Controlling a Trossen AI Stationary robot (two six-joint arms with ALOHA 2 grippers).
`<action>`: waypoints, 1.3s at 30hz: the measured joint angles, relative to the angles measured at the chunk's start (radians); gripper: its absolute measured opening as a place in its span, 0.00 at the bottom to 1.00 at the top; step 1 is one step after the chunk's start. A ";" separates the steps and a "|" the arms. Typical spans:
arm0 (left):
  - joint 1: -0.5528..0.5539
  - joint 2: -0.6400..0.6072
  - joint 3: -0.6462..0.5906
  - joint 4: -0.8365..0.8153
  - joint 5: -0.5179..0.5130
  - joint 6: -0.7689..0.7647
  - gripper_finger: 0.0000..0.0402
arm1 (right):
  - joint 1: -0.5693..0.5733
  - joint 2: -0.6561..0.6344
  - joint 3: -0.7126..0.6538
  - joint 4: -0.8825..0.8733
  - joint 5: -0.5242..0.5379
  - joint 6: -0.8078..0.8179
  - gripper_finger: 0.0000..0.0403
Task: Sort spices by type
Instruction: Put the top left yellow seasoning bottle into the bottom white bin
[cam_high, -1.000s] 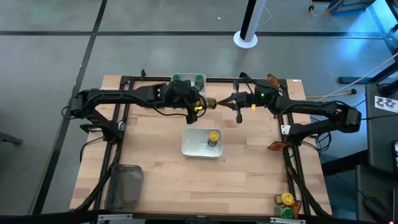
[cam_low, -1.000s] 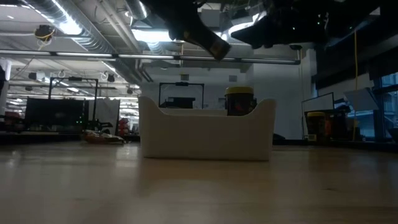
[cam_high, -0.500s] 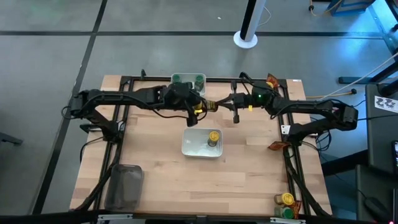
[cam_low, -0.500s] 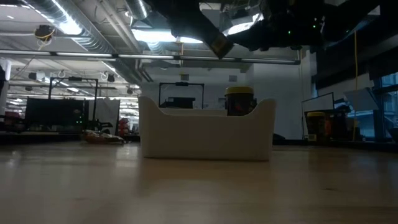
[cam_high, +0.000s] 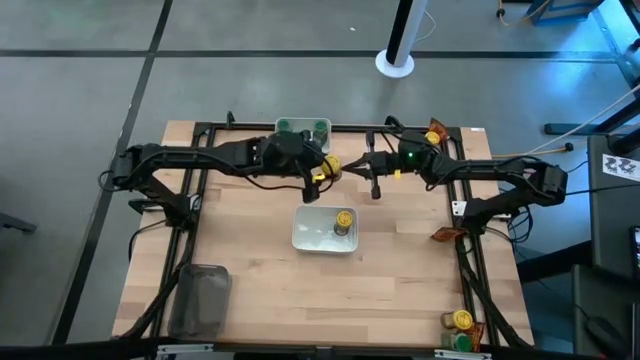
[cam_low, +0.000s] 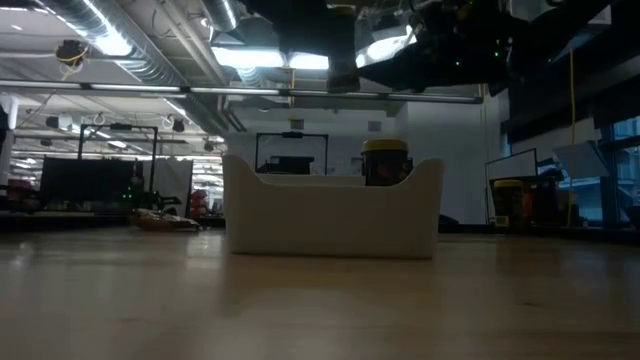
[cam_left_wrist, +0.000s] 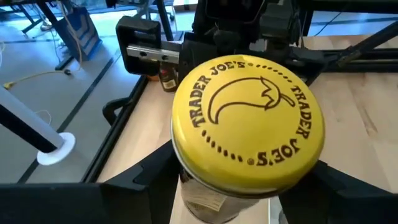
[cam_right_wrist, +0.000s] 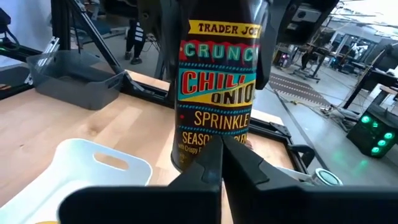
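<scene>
My left gripper (cam_left_wrist: 242, 205) grasps a cylindrical spice jar (cam_left_wrist: 247, 127), held above the table beyond the white rectangular bowl (cam_high: 322, 231). Its round, glossy yellow cap reads "TRADER JOE'S"; the label reads "CHILI ONION SPRINKLE". My right gripper (cam_right_wrist: 222, 163) is clenched empty, fingertips at the jar's base.

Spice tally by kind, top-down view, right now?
Yellow-cap jars: 4
Green-cap jars: 3
Brown-orange packets: 3
Total: 10 clearly seen; the cluster at the near right corner of the table may hide more.
</scene>
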 joint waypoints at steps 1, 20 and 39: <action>0.000 0.000 0.001 -0.008 -0.001 -0.003 0.53 | 0.000 0.000 0.000 0.000 0.008 0.000 0.03; -0.096 0.000 -0.094 -0.136 0.088 -0.143 0.53 | 0.000 -0.310 0.000 -0.318 0.089 -0.030 0.02; -0.157 0.002 -0.371 0.261 0.089 -0.191 0.53 | 0.000 -0.312 0.000 -0.319 0.090 -0.030 0.02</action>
